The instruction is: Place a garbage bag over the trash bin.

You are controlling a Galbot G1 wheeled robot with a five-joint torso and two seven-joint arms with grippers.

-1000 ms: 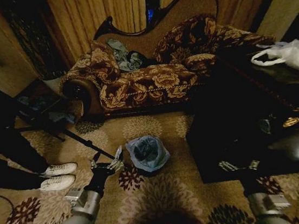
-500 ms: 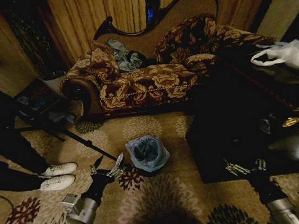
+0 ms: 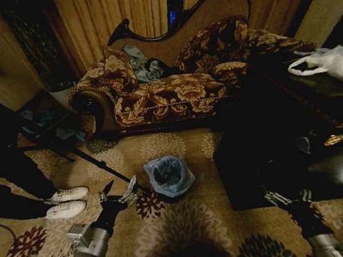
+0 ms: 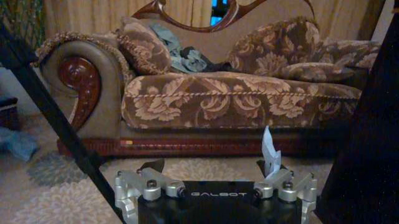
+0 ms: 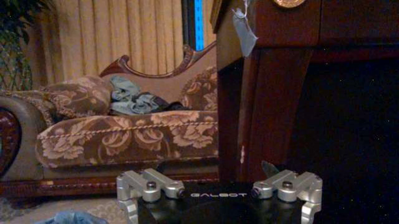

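A floral chaise longue stood against the curtained wall, largest object in the head view. A crumpled grey-blue garment lay on its seat against the backrest, also seen from the left wrist and the right wrist. A dark wooden table stood on the robot's right; a white plastic bag with loop handles rested on its top near the far edge. A patterned carpet covered the floor.

Container: the trash bin, small, round and black, sat on the carpet between the chaise longue and the robot, just left of the table. The garbage bag, pale blue and wrinkly, sat in it with its film draped over the rim and hanging down the outside; only a dark sliver of bin showed beneath. The bag's interior looked hollow; contents could not be told.

Writing: "GALBOT" was legible in white on the black gripper body in both wrist views.

Left gripper: arm reached forward well above the carpet, the gripper just beside the bin on its left, not touching bag or bin. Fingers spread apart, nothing between them.

Right gripper: arm extended forward at the table's near edge, well apart from the bin. Fingers apart, nothing held.

A person's white shoes stood on the carpet at left.
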